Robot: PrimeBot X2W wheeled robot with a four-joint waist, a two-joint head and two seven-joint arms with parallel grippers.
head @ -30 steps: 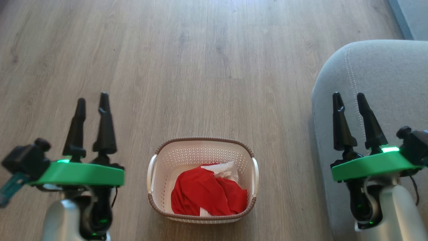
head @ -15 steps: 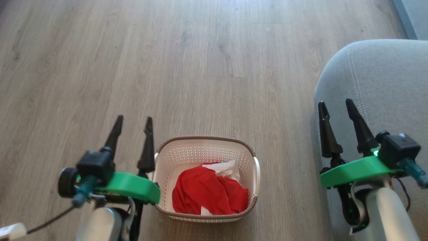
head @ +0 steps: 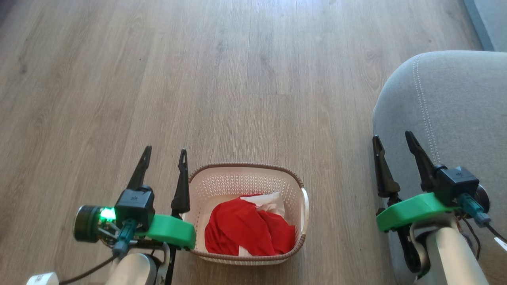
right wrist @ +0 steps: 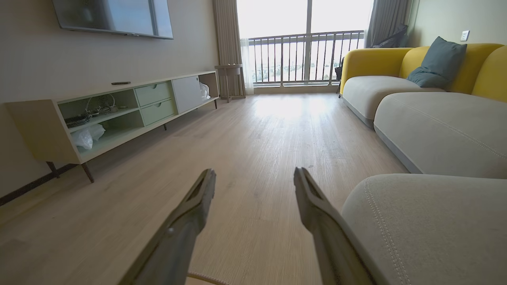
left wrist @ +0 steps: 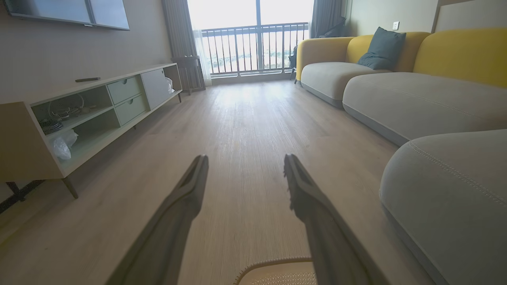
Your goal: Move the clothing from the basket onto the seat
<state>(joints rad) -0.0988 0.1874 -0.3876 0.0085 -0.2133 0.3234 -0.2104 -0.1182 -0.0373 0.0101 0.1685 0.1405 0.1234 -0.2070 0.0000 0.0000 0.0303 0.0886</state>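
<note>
- Head view: basket [head: 237,183] on floor [head: 253,79] holds red clothing [head: 241,231], white parts showing.
- Left gripper [head: 165,149] spread, empty, beside basket.
- Right gripper [head: 391,135] spread, empty.

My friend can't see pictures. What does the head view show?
A cream basket holding red clothing sits on a wooden floor between the robot's two open claws. The left claw is beside the basket; the right claw is by a grey seat.
</note>
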